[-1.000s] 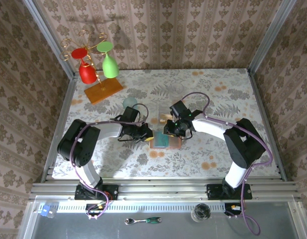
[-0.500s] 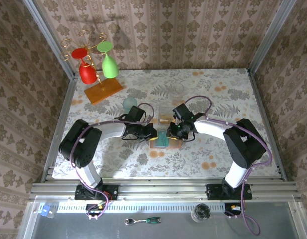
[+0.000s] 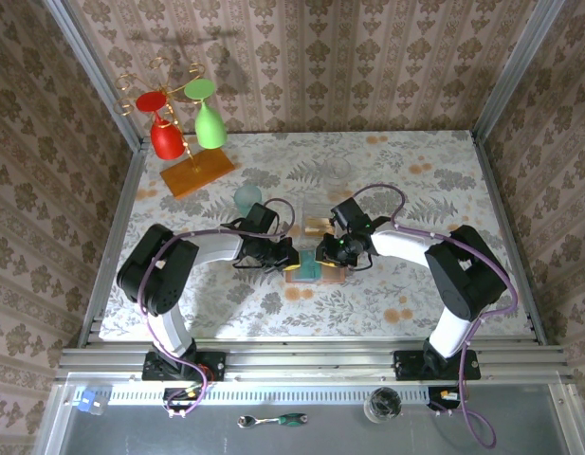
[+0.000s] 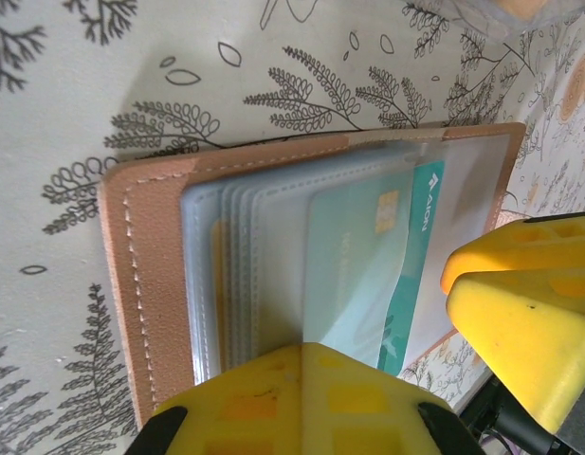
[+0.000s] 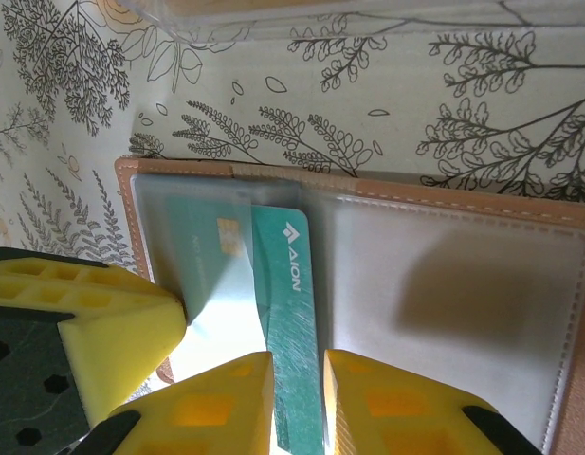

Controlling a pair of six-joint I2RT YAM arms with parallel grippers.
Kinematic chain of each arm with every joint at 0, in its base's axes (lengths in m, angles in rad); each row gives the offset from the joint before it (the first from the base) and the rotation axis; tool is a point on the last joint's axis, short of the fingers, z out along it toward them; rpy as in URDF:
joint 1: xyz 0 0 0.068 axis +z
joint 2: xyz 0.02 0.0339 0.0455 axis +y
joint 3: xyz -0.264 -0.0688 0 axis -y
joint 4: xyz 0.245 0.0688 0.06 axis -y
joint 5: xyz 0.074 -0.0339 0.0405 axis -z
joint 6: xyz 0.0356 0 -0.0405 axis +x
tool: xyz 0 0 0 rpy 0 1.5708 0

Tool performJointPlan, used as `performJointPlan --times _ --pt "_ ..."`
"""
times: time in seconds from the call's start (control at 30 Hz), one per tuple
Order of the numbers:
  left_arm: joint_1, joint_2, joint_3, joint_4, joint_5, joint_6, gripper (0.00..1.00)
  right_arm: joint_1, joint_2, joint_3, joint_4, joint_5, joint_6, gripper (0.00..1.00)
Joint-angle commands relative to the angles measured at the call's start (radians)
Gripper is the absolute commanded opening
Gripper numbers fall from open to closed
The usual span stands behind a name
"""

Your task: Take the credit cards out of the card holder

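The card holder (image 5: 434, 275) is laid open and flat on the desk (image 4: 64, 114), between the two arms, so that its frosted pockets face upward and can be reached from either side. The left claw (image 4: 306, 379) is fully closed and is set down on the near edge of the stacked pockets (image 4: 240, 275). This is judged to be a hold-down, so that the holder is not dragged along when a card is pulled. Whether a pocket leaf is nipped between its fingers cannot be told. The right claw (image 5: 299, 365) is narrowed around the free edge of a teal card (image 5: 290, 313), which is partly drawn out of the left-hand pocket and slanted toward the fold. Its chip end is seen through the frosted plastic and so is judged to be lodged inside. The grip is to be taken at the exposed edge because only that part is clear of the sleeve. A pull across the card's width, away from the pinned side, is judged to be what the arrangement is meant for. A thin orange edge (image 4: 217, 284) is seen among the stacked pockets and may be another card, though this cannot be confirmed.
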Motion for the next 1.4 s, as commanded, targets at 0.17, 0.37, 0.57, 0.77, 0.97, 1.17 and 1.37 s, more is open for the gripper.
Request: performJointPlan --times 0.17,0.37,0.57,0.77,0.97,1.17,1.37 --pt "0.01 0.016 0.012 -0.073 -0.025 0.028 0.02 -0.008 0.034 -0.035 0.06 -0.068 0.028 0.21" --pt "0.01 0.017 0.017 -0.074 -0.025 0.028 0.02 -0.009 0.044 -0.045 0.098 -0.101 0.039 0.21" --pt "0.01 0.02 0.02 -0.077 -0.023 0.028 0.02 -0.011 0.034 -0.057 0.134 -0.128 0.051 0.21" --pt "0.01 0.02 0.023 -0.079 -0.024 0.028 0.02 -0.018 0.052 -0.062 0.124 -0.128 0.05 0.2" --pt "0.01 0.019 0.021 -0.08 -0.025 0.028 0.02 -0.021 0.05 -0.077 0.157 -0.146 0.063 0.2" --pt "0.009 0.02 0.021 -0.08 -0.025 0.028 0.02 -0.023 0.049 -0.09 0.195 -0.17 0.078 0.18" --pt "0.009 0.02 0.021 -0.08 -0.025 0.028 0.02 -0.03 0.038 -0.103 0.202 -0.165 0.083 0.13"
